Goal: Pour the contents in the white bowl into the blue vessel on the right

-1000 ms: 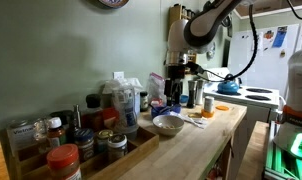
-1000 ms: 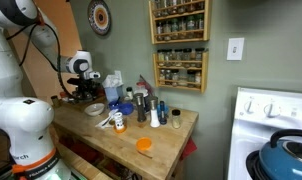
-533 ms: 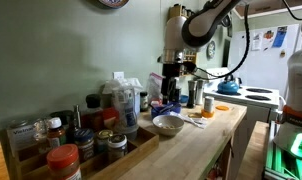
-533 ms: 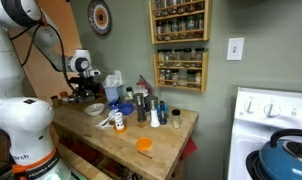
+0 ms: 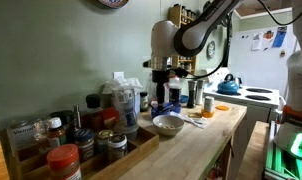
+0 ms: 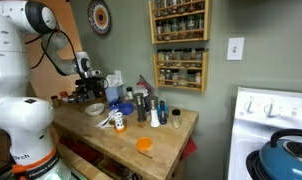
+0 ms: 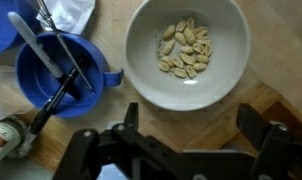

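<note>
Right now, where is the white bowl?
In the wrist view the white bowl sits upper right on the wooden counter, just right of the blue vessel, with the open gripper at the frame's bottom edge.

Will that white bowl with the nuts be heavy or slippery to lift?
Probably light: the white bowl holds only a small heap of nuts. Its smooth, glossy wall may slip. Tilted, the loose nuts would likely slide out.

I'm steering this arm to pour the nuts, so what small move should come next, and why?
Probably move the hand over and down onto the rim of the white bowl and close it. The hand is open, empty and just beside the bowl; the nuts lie in it, and the blue cup stands beside it.
</note>
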You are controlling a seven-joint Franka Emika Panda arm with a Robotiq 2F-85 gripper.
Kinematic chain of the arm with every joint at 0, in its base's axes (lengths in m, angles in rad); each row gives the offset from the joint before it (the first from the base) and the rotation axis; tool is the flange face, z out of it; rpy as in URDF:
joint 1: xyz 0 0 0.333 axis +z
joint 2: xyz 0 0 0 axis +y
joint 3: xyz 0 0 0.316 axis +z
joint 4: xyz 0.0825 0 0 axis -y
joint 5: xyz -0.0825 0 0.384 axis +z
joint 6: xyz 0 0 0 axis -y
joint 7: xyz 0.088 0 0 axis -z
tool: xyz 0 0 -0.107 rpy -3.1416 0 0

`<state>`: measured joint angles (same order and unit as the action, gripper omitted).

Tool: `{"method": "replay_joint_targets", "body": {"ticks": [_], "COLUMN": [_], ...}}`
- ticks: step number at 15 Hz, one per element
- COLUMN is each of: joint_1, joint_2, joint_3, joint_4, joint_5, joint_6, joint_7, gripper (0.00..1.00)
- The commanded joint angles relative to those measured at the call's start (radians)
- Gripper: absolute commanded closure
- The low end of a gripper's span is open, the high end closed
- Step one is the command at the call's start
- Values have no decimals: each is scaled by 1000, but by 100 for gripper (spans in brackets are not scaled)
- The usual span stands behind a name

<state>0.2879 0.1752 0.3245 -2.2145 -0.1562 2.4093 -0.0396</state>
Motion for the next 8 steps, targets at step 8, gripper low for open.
{"method": "replay_joint_targets", "body": {"ticks": [8], "joint_1": [-26], "joint_2": [130], "joint_3": [22], "joint_4": [70], "joint_5": [197], "joint_6": [36], "joint_7": [-303], "gripper": [0]}}
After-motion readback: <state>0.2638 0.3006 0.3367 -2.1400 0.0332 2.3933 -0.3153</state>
